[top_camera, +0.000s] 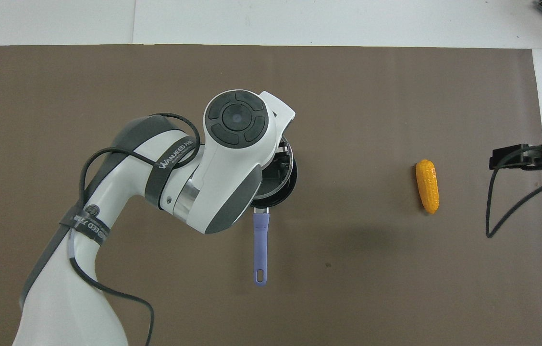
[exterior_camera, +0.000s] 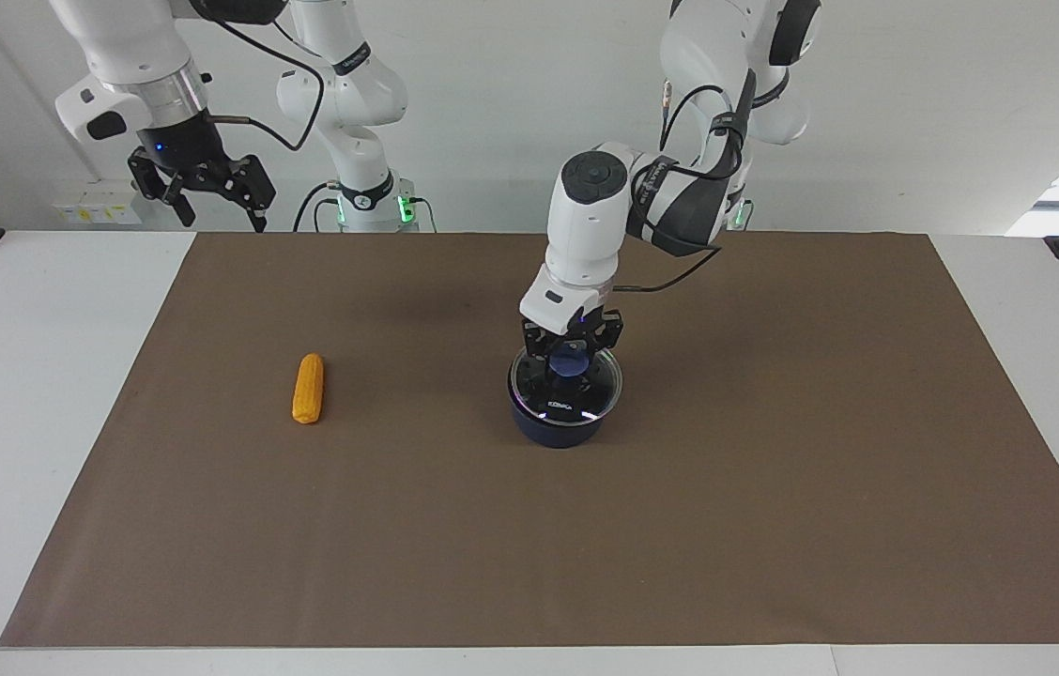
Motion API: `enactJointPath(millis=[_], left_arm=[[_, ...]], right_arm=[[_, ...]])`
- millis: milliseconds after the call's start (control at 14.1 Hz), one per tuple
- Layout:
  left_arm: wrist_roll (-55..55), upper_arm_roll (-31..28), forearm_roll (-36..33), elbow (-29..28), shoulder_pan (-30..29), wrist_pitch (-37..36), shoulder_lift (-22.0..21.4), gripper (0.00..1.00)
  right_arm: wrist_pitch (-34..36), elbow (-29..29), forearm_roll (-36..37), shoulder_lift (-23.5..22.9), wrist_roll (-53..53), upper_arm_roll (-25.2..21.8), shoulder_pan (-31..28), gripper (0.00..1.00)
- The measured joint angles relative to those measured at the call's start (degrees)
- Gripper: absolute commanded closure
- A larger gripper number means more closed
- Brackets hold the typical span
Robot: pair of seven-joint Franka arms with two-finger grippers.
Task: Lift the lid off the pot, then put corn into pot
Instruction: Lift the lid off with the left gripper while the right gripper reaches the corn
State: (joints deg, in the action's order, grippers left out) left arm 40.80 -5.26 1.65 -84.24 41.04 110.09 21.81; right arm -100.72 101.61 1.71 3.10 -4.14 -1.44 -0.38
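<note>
While my left jaws (exterior_camera: 572, 349) straddle the blue knob of the round glass lid (exterior_camera: 566, 380), whether clamped I cannot tell, it sits on the navy saucepan (exterior_camera: 556, 427); the yellow corn cob (exterior_camera: 308, 388) lies untouched toward the right arm's end, inward of my moving, spread right jaws (exterior_camera: 201, 192).

Left arm reaching out from its base over the middle of the table, elbow bent, forearm sloping down, wrist turned so the hand points straight down. Left gripper (exterior_camera: 571, 352) lowered, fingers (exterior_camera: 539, 349) hanging down on either side of a small gap, not fully closed. From overhead, left gripper hidden under its own white wrist housing, with black cable looped around the forearm. Right arm moving, drawn back and raised near its base at its own end of the table. Right gripper (exterior_camera: 210, 192) held high in the air, pointing straight down, fingers (exterior_camera: 180, 205) spread wide apart; only its dark tip (top_camera: 516, 157) showing at the overhead view's edge.
</note>
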Motion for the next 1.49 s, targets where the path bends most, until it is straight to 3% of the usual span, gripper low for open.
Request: enactJointPath(millis=[283,425,850,1204,1488], left_arm=[[-5.4,-0.3,-0.2,-0.2,-4.7,-2.5,-2.3,1.00],[-10.8,-0.4,-0.2,-1.4,-8.0,-3.3,-3.5,1.00],[-25.5,-0.5,-0.2,-10.1,-17.3,-3.4,-9.1,1.00],[-31.9,-0.5,-0.2,-16.7,-22.0,-3.1,-13.6,1.00],[-36.8,-0.5,-0.2,-25.4,-25.6,1.3,-18.2,1.00]], right_arm=[[-11.3,2.4,-1.3,-10.6,1.5,0.1,0.0,0.00],[-14.4,3.7,-1.5,-13.4,2.3,0.1,0.0,0.00],[-26.3,14.2,-1.6,-15.1,8.4,0.1,0.4,0.00],[-31.0,15.6,-1.6,-20.2,8.9,0.1,0.5,0.00],[-30.3,15.8,-1.6,-20.8,12.1,0.0,0.3,0.00]])
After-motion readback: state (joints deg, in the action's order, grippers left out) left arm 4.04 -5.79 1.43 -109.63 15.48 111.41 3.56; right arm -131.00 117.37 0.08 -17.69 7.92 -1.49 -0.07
